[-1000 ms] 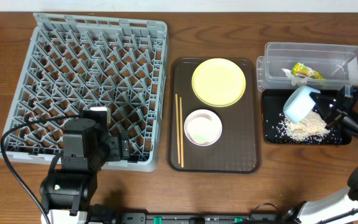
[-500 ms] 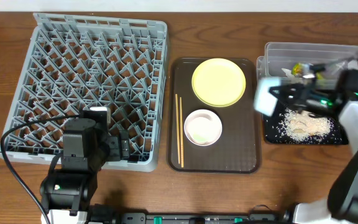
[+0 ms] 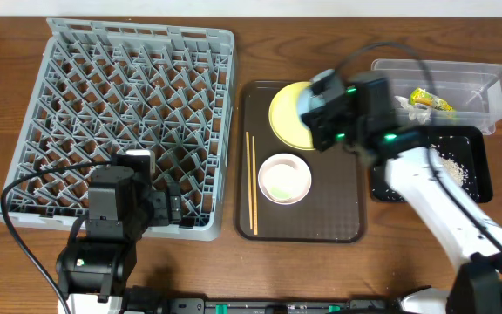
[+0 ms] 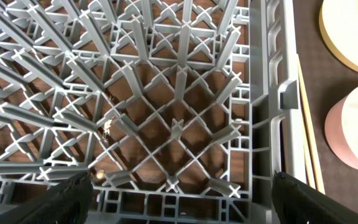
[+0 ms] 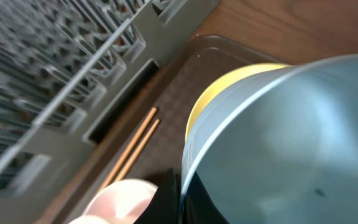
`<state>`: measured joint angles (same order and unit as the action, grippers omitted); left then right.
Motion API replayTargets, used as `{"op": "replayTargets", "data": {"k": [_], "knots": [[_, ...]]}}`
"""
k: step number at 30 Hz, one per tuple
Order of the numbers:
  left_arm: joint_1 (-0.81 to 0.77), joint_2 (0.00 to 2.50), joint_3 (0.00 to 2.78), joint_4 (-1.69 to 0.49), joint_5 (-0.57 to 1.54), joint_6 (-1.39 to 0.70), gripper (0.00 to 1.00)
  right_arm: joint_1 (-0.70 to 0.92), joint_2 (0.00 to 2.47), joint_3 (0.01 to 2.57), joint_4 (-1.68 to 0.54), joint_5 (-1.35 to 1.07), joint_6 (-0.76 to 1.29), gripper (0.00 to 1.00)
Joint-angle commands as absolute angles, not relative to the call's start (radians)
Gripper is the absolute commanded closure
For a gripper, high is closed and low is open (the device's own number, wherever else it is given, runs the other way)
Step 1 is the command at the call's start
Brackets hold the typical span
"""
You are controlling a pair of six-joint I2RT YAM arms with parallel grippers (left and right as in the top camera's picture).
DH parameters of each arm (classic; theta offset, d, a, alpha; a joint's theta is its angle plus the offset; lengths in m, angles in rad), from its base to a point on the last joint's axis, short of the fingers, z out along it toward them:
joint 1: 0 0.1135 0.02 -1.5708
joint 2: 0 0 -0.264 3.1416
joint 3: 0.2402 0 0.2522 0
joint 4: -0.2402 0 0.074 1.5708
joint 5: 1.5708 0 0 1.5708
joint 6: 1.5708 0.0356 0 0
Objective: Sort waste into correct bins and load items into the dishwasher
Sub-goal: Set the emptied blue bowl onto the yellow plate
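My right gripper (image 3: 315, 111) hangs over the brown tray, above the yellow plate (image 3: 282, 119), shut on the rim of the light blue bowl (image 5: 278, 137). In the right wrist view its fingertips (image 5: 166, 193) pinch the bowl wall. The pinkish-white bowl (image 3: 284, 178) and the wooden chopsticks (image 3: 252, 183) lie on the tray. My left gripper (image 4: 179, 199) stands open over the front right corner of the grey dish rack (image 3: 129, 122), with nothing between its fingers. The clear tub (image 3: 469, 77) holds the yellow-green wrapper (image 3: 430, 100). Rice scraps (image 3: 453, 167) lie in the black tray (image 3: 480, 174).
The brown serving tray (image 3: 342, 209) sits between the rack and the bins. My right arm (image 3: 434, 201) stretches across the black tray's left part. A black cable (image 3: 24, 244) loops by the left arm at the table's front edge.
My right arm has swung left from over the black tray to over the brown tray, carrying the blue bowl. The left arm has not moved.
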<state>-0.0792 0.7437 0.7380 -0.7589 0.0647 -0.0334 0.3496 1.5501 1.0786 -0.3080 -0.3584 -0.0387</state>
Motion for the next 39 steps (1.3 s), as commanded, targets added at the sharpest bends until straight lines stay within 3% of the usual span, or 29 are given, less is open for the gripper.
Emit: {"op": "replayTargets", "data": {"k": [1,12,14,16,19,25,31,39], "knots": [[-0.075,0.741,0.759,-0.759,0.063,-0.046,0.08,0.439,1.621,1.088,-0.263,-0.094,-0.166,0.99],[-0.075,0.741,0.759,-0.762,0.063,-0.046,0.08,0.478,1.809,1.088,-0.139,-0.033,-0.173,0.99],[-0.075,0.741,0.759,-0.764,0.062,-0.046,0.08,0.478,1.808,1.089,-0.132,-0.033,-0.173,0.90],[-0.075,0.741,0.759,-0.766,0.063,-0.046,0.08,0.478,1.803,1.089,-0.130,-0.034,-0.169,0.74],[-0.075,0.741,0.759,-0.767,0.063,-0.046,0.08,0.479,1.781,1.089,-0.138,-0.034,-0.166,0.63],[-0.075,0.741,0.759,-0.767,0.063,-0.046,0.08,0.478,1.645,1.089,-0.231,-0.035,-0.081,0.59],[-0.075,0.741,0.759,-0.766,0.063,-0.046,0.08,0.478,1.448,1.089,-0.441,-0.212,0.015,0.54],[-0.075,0.741,0.759,-0.767,0.063,-0.046,0.08,0.479,1.488,1.079,-0.692,-0.325,0.061,0.56]]}}
